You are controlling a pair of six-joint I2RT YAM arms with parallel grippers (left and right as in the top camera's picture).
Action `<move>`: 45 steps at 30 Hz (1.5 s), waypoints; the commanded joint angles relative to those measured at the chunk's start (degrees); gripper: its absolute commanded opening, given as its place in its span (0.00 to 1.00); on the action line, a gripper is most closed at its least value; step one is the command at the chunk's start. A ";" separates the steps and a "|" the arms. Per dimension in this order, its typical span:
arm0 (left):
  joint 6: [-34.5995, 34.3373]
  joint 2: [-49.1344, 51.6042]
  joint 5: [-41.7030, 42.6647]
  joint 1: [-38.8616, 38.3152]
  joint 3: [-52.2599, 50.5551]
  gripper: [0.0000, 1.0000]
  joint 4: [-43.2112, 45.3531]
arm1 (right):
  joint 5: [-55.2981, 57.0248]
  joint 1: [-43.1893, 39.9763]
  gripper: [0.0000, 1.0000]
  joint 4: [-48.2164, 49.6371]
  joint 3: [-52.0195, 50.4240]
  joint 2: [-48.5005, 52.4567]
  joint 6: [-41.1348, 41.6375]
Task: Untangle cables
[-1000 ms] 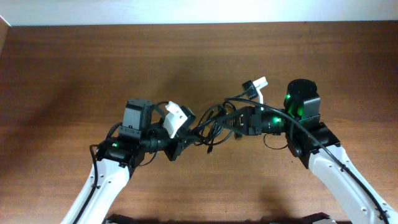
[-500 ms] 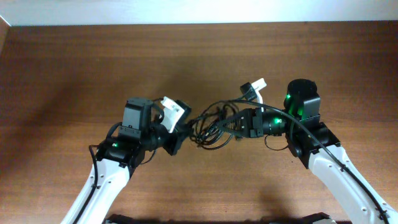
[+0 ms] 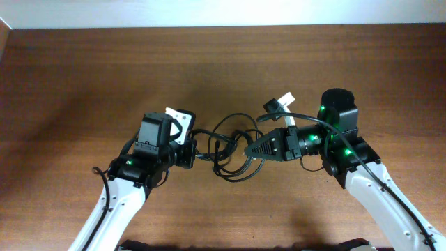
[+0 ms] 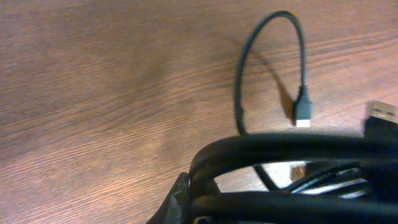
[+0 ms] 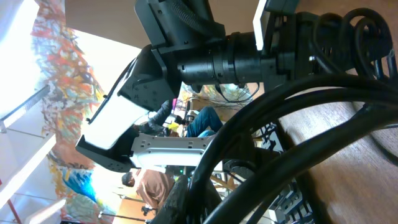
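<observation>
We've got left gripper and right gripper both clamped shut on the thin black looped cables; we should pull apart slowly.

I work over a dark brown wooden table, its grain running left to right. Along its far edge lies a plain white strip; wall or floor, I cannot tell. Soft light leaves a pale sheen on the wood. In the right wrist view the room beyond is bright and white, with a colourful painted hanging at the left and clutter lower down, too blurred to name.
</observation>
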 commanded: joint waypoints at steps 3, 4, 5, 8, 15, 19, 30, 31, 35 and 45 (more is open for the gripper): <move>-0.96 0.31 -17.70 0.44 0.15 0.00 -0.35 | -3.93 0.35 0.04 0.63 0.22 -0.33 -0.90; -0.96 0.31 -21.46 0.44 0.15 0.00 -0.35 | -3.93 0.35 0.05 0.63 0.22 -0.33 -0.90; -0.96 0.31 -23.91 0.44 0.15 0.00 -0.35 | -3.91 0.35 0.04 0.63 0.22 -0.33 -0.92; -0.96 0.31 -27.56 0.44 0.15 0.00 -0.31 | -3.91 0.35 0.05 0.63 0.22 -0.33 -0.94; -0.98 -1.07 -19.28 0.42 0.17 0.00 0.59 | -2.14 0.33 0.05 0.66 0.22 -0.33 -2.86; -0.94 -10.08 -18.05 0.42 1.25 0.00 1.22 | 6.73 0.31 0.04 -1.95 0.22 -0.33 -1.95; 3.30 -23.56 -18.45 0.42 1.51 0.00 6.12 | 16.70 0.31 0.91 -10.19 0.22 -0.33 -2.21; 3.30 -23.56 -18.45 0.42 1.51 0.00 6.03 | 16.72 0.31 0.99 -10.16 0.22 -0.33 -2.19; 3.30 -23.56 -17.68 0.42 1.51 0.00 5.70 | 16.70 0.42 0.99 -10.16 0.22 -0.33 -2.16; 1.84 -23.56 -12.00 0.42 1.51 0.00 5.38 | 16.76 0.42 0.99 -10.19 0.22 -0.33 -2.19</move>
